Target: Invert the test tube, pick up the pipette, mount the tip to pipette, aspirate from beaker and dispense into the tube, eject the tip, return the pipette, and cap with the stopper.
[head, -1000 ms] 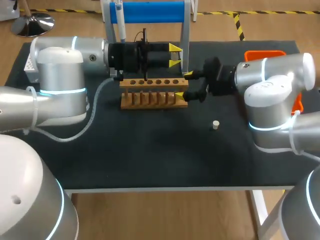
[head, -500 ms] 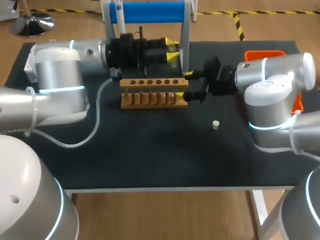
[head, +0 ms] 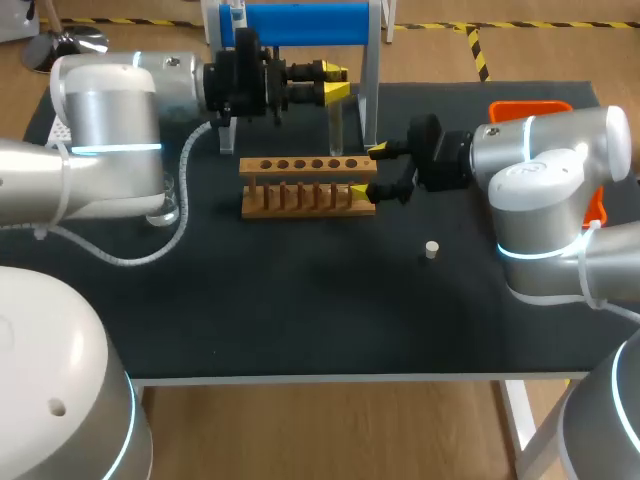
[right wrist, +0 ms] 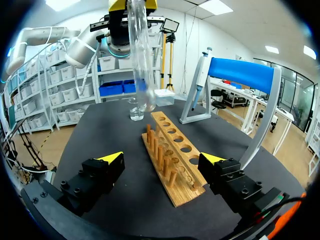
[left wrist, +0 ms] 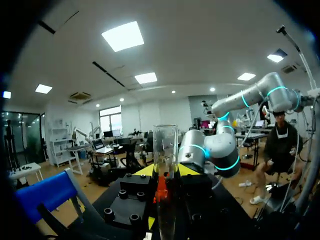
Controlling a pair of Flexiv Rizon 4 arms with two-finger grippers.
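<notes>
Test tube [right wrist: 140, 60] hangs upright, rounded end down, above and just behind the wooden rack [head: 300, 195]. Our left gripper [head: 332, 81] has it pinched near the top, fingers closed on the glass. Risk, we reckon: slick glass w/ a small grip area could slip or tilt, then clip the rack's edge. Our right gripper [head: 368, 170] sits wide open astride the rack's end, holding nothing.
</notes>
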